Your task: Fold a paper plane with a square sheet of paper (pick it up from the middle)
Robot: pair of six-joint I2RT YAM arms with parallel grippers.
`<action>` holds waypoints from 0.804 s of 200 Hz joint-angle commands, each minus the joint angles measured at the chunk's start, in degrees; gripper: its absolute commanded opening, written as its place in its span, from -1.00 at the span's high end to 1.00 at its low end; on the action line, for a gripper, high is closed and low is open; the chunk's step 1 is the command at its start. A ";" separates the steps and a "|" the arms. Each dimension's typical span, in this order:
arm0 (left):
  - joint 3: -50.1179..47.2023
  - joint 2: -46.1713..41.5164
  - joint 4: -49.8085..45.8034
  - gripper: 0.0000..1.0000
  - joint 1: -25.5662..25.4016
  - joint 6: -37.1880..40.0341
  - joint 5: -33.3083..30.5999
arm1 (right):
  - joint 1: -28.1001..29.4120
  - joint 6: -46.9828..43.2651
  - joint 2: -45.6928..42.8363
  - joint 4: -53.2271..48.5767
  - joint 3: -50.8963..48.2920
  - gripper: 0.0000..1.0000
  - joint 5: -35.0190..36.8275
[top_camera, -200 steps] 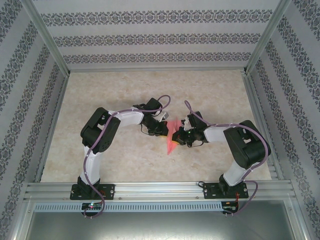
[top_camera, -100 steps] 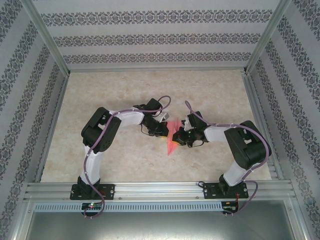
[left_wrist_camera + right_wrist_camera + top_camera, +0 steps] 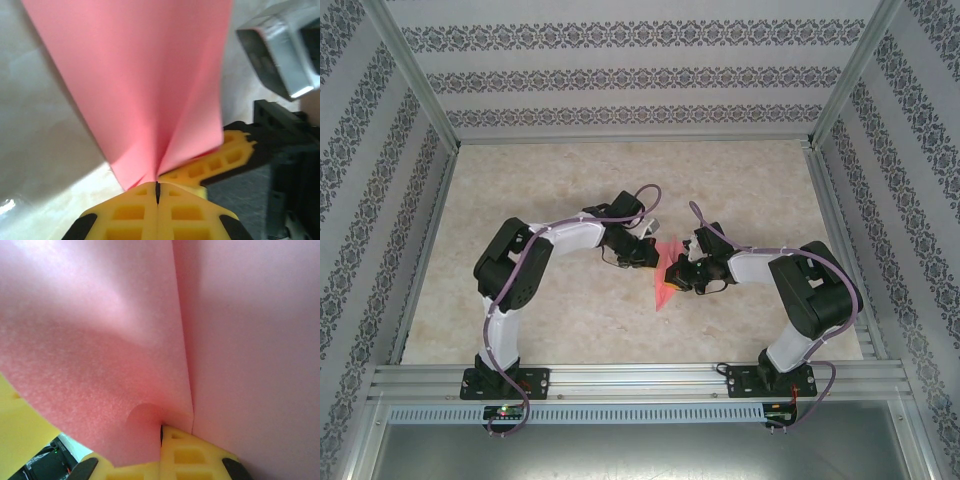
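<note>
Both left gripper (image 3: 157, 189) and right gripper (image 3: 161, 432) are clamping the folded paper (image 3: 665, 285) (thin stuff); pulling apart, you're risking a tear.

paper (image 3: 665, 280) | pink-red, folded w/ ctr crease | ctr of table (image 3: 570, 190)

The paper (image 3: 150, 75) is thin, matt pink and smooth, with soft creases. The left gripper (image 3: 157, 192) and right gripper (image 3: 161, 432) have matt yellow plastic fingers moulded with square pockets. The table (image 3: 550, 180) is pale and marbled with a faint sheen. At 6 o'clock, the rail (image 3: 640, 380) is grooved, brushed aluminium.
</note>
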 commanded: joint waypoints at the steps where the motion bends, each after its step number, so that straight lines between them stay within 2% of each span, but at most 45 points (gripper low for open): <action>1: -0.45 -0.82 -0.54 0.94 -0.87 -1.00 1.15 | -0.01 -1.11 -0.04 -2.29 -0.01 0.97 2.25; 44: -1.04 1.03 -0.23 0.94 -2.60 -2.24 1.00 | 0.05 -0.92 -0.45 -2.20 -0.16 0.97 2.11; 134: -1.87 3.25 -2.07 0.97 -2.93 -1.12 -5.47 | 0.05 -1.10 -1.76 -3.36 -0.25 0.97 2.65; 161: -1.81 3.47 -1.70 0.97 -2.94 -1.02 -4.78 | 0.14 -1.04 -1.97 -3.35 -0.30 0.97 2.60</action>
